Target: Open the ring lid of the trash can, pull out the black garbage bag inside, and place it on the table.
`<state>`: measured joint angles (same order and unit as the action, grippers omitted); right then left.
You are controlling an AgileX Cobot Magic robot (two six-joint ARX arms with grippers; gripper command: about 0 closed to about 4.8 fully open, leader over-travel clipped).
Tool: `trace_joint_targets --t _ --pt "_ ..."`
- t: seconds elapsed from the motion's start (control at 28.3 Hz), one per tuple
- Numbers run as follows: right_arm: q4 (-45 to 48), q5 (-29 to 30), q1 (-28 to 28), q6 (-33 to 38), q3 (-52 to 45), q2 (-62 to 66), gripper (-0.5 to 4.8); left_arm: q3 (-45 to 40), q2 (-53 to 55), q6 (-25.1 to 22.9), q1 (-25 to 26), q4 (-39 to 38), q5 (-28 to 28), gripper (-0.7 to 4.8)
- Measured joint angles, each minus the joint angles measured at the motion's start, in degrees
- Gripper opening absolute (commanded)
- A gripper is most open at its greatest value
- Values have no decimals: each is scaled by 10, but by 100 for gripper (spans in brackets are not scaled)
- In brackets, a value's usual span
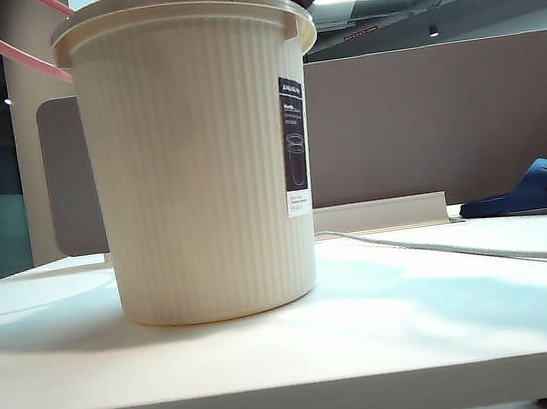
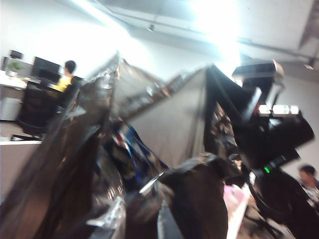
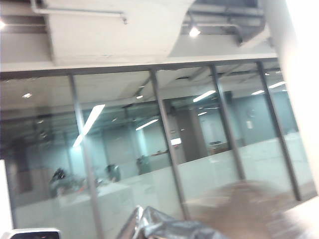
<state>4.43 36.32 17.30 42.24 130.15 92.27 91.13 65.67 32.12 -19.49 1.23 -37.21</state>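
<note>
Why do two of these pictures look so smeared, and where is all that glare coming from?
Exterior view: sharp, the trash can throwing a soft shadow on the table. Left wrist view: blurred, a ceiling light blows out white above the glossy black garbage bag. Right wrist view: hazy, strip lights mirrored in the glass wall, the bag's edge a smear.

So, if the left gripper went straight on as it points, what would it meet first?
Most likely the crinkled glossy black plastic garbage bag: it fills the left wrist view straight ahead. The left gripper is hidden, and blur leaves depth unclear.
</note>
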Motion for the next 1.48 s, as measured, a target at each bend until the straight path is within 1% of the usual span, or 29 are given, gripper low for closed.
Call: trace_joint_targets --t 0.07,0.11,0.14,0.21,0.25,0.32,0.42,0.46,0.53,0.6,0.67,0.78,0.85,0.95,1.06,1.2,1.27,1.34,1.48 --pt "-6 19 -21 5 14 0 -1 0 0 -4 -3 -2 -12 89" --pt "-9 25 -42 9 17 -1 -1 0 -1 -4 1 -4 -12 89" --pt "-12 25 -50 10 19 -1 -1 0 -2 -6 1 -5 -12 89" --pt "-22 35 -60 13 19 0 -1 0 -2 -21 -1 -18 -22 89" --pt "-23 45 -74 14 20 0 -2 0 -2 -33 -2 -35 -24 89" --pt "-24 43 -100 21 20 0 -1 0 -2 -55 1 -57 -22 89" --pt "-21 51 -118 25 20 1 -2 0 -2 -78 -2 -91 -24 89" --pt "-19 51 -132 26 20 0 -1 0 -2 -83 0 -96 -23 89" --pt "-19 49 -139 27 20 1 -1 0 -3 -103 0 -105 -23 89" --pt "-13 54 -143 27 20 1 -1 0 -2 -116 -2 -123 -24 89" --pt "-7 52 -170 28 20 0 -1 0 -3 -123 0 -135 -22 89" --pt "-5 52 -177 33 20 1 -1 0 -3 -142 -3 -153 -24 89" --pt "5 52 -208 40 20 -1 -1 0 -3 -145 0 -156 -22 89" --pt "9 48 -206 52 20 0 -1 0 -4 -155 -2 -165 -12 89" --pt "13 50 -225 54 20 0 -1 0 -4 -157 0 -178 -9 89" --pt "13 51 -223 55 20 1 -1 0 -4 -162 -1 -183 -9 89" --pt "12 54 -236 54 20 3 -2 0 -4 -167 0 -190 -8 89" --pt "-2 59 -236 31 20 4 -1 0 -4 -171 0 -200 -8 89" --pt "-67 60 -236 -55 20 4 -1 0 -4 -178 0 -218 -8 89"
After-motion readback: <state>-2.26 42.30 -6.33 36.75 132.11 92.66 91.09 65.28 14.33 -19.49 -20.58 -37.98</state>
